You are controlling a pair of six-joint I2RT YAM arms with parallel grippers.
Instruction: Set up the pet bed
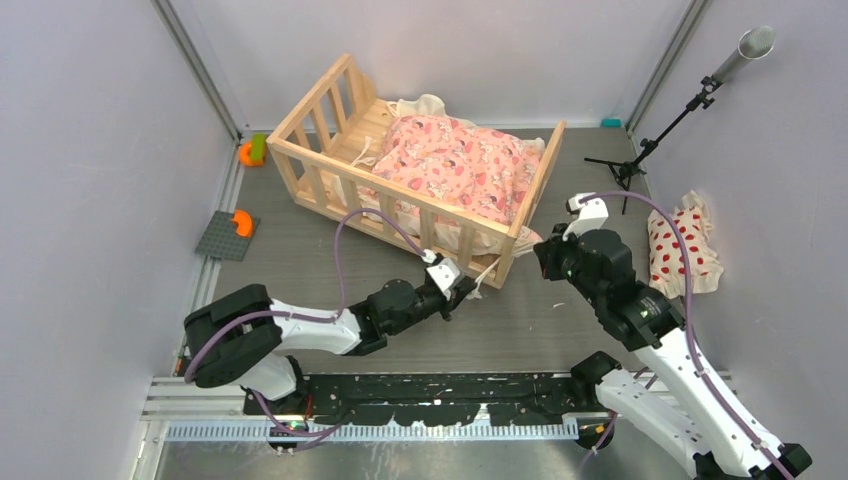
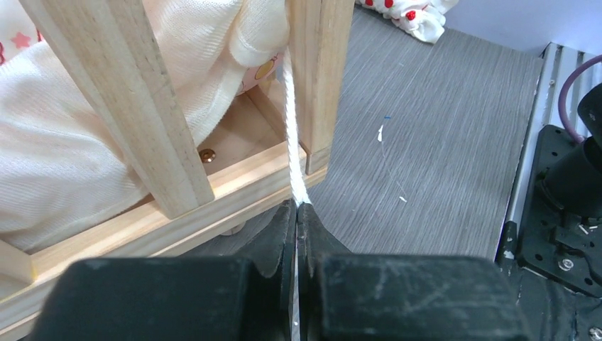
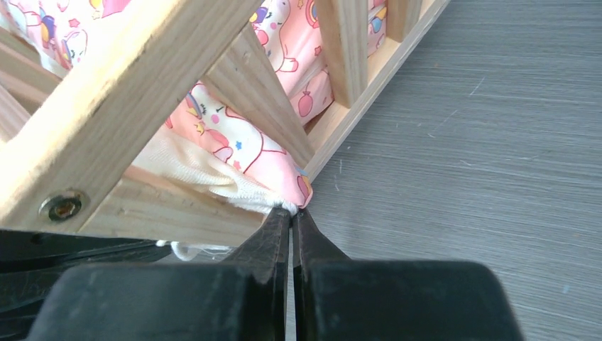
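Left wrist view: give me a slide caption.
Left jaws pinch a white tie, taut beside the pet bed's corner post.

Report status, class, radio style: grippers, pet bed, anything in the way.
Left gripper shut on cream tie. Right gripper shut on cushion corner. Pet bed upright, cushion inside. Pillow apart, off right.

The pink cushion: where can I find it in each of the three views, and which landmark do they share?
Top external: the pink cushion lies inside the pet bed, upper centre.
Left wrist: mostly its cream side shows, at the left, behind the slats.
Right wrist: its pink print shows at upper centre, between the slats.
Shared landmark: the pet bed's light wooden frame, seen in all three.
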